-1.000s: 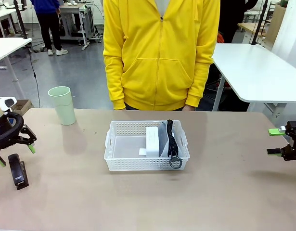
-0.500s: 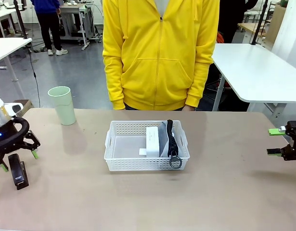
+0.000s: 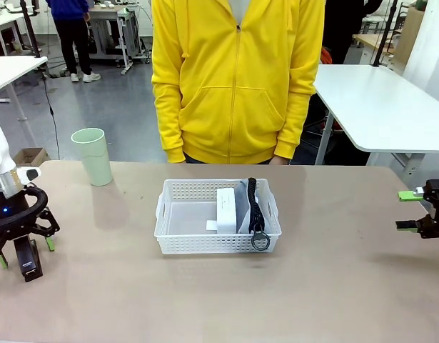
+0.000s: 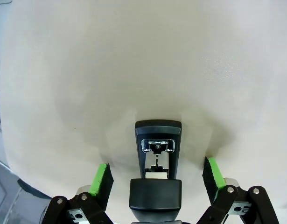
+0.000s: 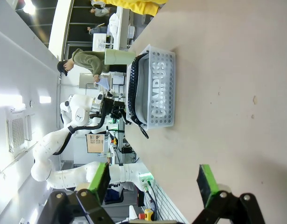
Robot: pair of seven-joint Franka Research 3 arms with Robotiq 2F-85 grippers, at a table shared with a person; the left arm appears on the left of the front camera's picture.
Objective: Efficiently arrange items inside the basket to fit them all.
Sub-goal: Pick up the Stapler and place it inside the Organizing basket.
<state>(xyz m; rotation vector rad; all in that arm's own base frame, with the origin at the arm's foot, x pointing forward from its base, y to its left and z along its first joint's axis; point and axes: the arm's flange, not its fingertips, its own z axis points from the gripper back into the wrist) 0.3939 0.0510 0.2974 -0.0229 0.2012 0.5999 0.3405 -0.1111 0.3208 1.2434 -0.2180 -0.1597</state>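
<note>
Person in yellow hoodie (image 3: pixel 237 78) stands at far edge of desk (image 3: pixel 326 286), directly behind basket (image 3: pixel 178 236) at mid-desk. In basket: white device (image 3: pixel 226 207) on edge, grey pouch (image 3: pixel 252 204) just beside it, zipper strip up, ring hanging over near rim. Green tumbler (image 3: pixel 91 156) upright far left, well apart from basket. Black stapler (image 3: pixel 28 264) lies near desk's left edge. Left pincer (image 3: pixel 25 252) points straight down over stapler, released, jaws spread wide. Left wrist cam adds detail: pads (image 4: pixel 102 179) flank stapler w/ gaps both sides. Right pincer (image 3: pixel 407 211) at right edge, held level above desk, fingers aimed at basket, released, gripping nothing. Right wrist cam, rolled sideways, reads "CAMPUS" through lattice side.
</note>
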